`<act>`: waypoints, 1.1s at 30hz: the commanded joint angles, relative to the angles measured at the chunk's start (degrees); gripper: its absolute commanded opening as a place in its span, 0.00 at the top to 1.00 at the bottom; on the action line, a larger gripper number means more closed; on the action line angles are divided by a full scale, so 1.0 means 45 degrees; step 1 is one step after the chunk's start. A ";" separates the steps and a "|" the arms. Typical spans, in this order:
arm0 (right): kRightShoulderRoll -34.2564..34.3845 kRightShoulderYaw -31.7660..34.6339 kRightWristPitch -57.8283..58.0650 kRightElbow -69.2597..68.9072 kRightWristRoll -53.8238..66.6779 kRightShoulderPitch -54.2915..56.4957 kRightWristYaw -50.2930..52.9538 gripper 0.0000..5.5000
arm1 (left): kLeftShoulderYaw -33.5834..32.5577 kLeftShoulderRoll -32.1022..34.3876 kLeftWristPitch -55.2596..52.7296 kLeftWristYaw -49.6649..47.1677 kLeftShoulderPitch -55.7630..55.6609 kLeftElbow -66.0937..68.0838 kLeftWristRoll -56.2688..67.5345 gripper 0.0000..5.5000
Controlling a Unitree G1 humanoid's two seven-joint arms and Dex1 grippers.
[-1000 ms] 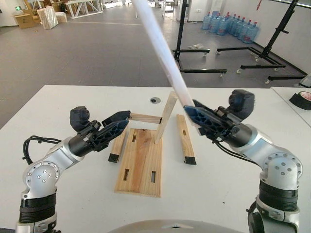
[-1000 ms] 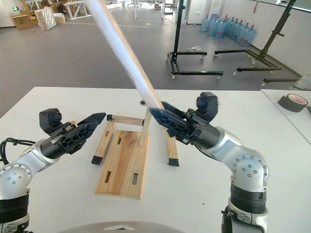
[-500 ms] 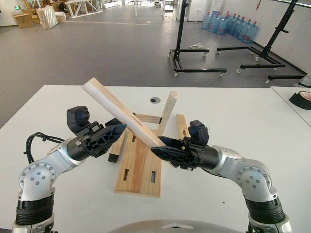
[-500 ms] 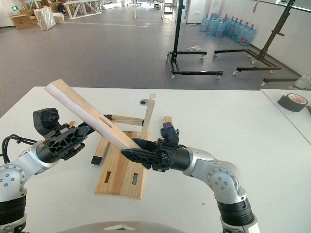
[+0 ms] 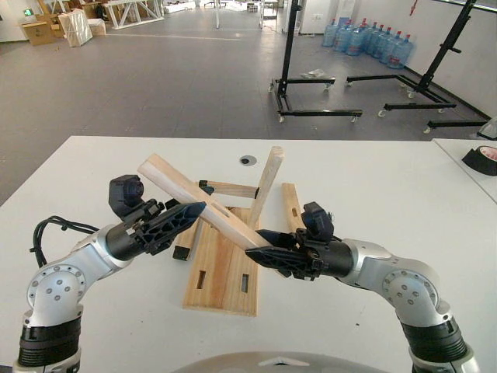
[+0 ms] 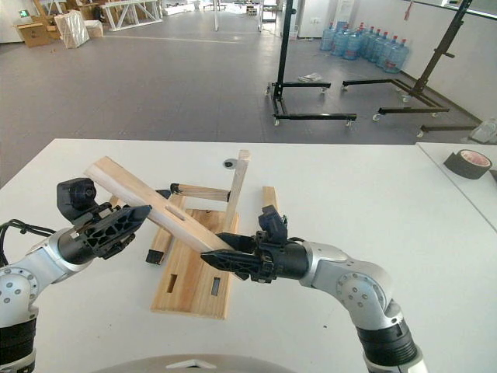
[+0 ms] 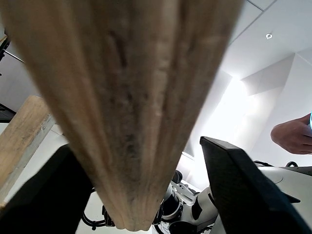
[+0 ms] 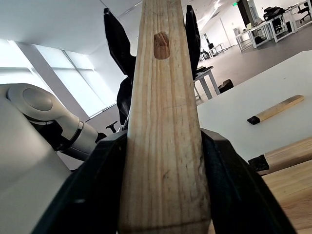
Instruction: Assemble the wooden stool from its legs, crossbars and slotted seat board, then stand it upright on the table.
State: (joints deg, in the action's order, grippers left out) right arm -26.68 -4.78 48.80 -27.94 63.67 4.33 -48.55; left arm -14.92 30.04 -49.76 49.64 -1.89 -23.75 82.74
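Leg (image 5: 198, 206), a long planed stick with a slot through its middle, hangs slanted above the seat board (image 5: 227, 268). Its low end is clenched in the right end effector (image 5: 255, 242), and its high end points away towards the robot's left. The left end effector (image 5: 192, 214) is released, with a finger on either side of the leg near mid-length. The left wrist view shows a gap to the wood on one side.

I judge the leg to be stiff, light and sturdy. Held at one end it is a long lever, though, and smooth fingers on planed faces could let it pivot. A second hold across the flat faces near the slot would steady it better, leaving the bottom end free for the board.

The seat board lies flat on the worktop (image 5: 373, 179) and looks unclamped, so pushing a leg in may make it slide. A standing leg (image 5: 265, 180) rises tilted from the far part of the board, but its seating is hidden. A crossbar (image 5: 231, 189) runs from it towards the robot's left. Both are just behind the held leg, so a careless swing could knock them.

A loose leg (image 5: 296, 221) lies beside the board's right edge. A second loose leg (image 5: 186, 239) lies on the other side, partly under the left end effector. A tape roll (image 5: 481, 159) sits well apart on the right.
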 commanded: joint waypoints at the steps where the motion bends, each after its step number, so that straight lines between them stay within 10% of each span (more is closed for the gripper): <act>1: -0.0134 0.0294 0.0089 0.0113 0.0139 0.0213 0.0080 0.63 | -0.0066 0.0333 0.0003 0.0222 0.0049 -0.0124 -0.0110 0.49; 14: -0.0364 0.0211 -0.0036 0.0290 -0.0617 0.0330 -0.0235 0.63 | 0.0389 0.0767 0.0082 0.0901 0.0067 -0.0059 -0.1035 0.63; 24: -0.1138 0.0032 -0.0114 -0.0491 -0.1665 -0.0816 0.0246 0.27 | -0.1800 0.2085 0.1359 0.0918 -0.1153 0.1965 -0.2556 0.63; 33: -0.0939 -0.4502 -0.1599 -0.0755 -0.8959 -0.0066 0.3391 0.27 | -0.1485 0.3402 0.2290 0.1881 -0.1203 0.2056 -0.5498 0.63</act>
State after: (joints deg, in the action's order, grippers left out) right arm -31.28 -21.31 41.60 -30.94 27.02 3.39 -34.95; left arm -21.52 44.40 -40.28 57.41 -8.50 -12.99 59.43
